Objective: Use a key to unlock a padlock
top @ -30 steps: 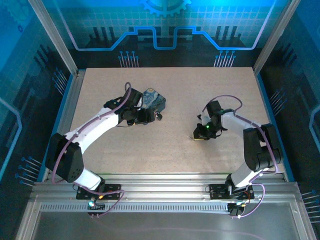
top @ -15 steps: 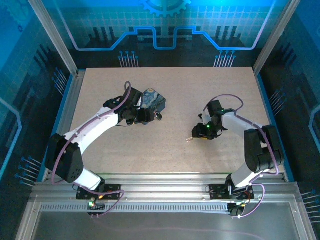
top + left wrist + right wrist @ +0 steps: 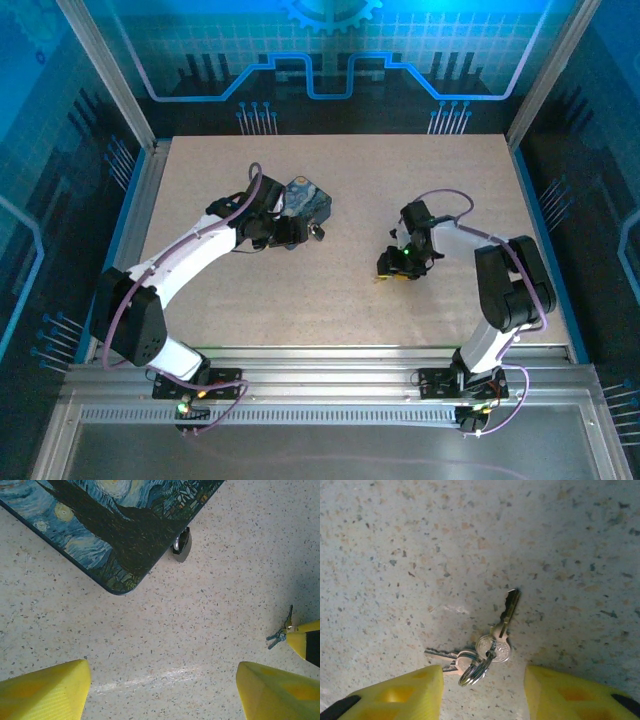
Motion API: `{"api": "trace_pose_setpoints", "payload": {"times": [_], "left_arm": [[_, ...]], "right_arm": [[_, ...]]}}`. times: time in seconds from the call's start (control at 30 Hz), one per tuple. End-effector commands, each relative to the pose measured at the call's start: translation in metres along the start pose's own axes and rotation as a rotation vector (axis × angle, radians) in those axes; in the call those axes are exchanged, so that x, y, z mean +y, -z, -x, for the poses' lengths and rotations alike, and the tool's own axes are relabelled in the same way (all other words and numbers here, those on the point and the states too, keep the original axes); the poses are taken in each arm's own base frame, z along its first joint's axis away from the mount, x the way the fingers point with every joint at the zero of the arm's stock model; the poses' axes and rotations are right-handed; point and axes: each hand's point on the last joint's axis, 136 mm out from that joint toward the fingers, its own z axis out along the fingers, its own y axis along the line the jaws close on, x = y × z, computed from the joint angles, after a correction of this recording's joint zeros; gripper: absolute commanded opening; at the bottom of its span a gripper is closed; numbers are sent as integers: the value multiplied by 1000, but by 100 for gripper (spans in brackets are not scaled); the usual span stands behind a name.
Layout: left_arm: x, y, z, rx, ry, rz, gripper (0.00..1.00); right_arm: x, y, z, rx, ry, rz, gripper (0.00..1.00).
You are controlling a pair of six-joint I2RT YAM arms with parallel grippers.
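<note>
The small grey padlock (image 3: 181, 545) lies on the table against a side of the dark blue swirl-patterned box (image 3: 115, 525), partly tucked under it; in the top view the padlock (image 3: 318, 232) sits just right of my left gripper (image 3: 298, 232). My left gripper (image 3: 164, 671) is open over bare table, short of the padlock. The silver key (image 3: 506, 614) lies flat on the table, joined by a ring (image 3: 476, 667) to a second key (image 3: 445, 655). My right gripper (image 3: 484, 674) is open, its yellow fingers either side of the ring, touching nothing.
The speckled table (image 3: 350, 320) has free room in front of and behind both arms. In the left wrist view, the other arm's yellow fingertip (image 3: 306, 641) and the key bunch (image 3: 280, 632) show at the right edge. Frame posts and blue walls border the table.
My right gripper has shifted a little to the left and turned over the keys, which stayed about where they were. The left arm, box and padlock have not moved.
</note>
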Motion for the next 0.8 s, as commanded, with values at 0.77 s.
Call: {"api": "trace_pose_setpoints", "payload": {"times": [0.77], "left_arm": [[14,13,-7,-31,-50,40,78]], "right_arm": [[42,-26,15,-57,-175,-92,35]]}}
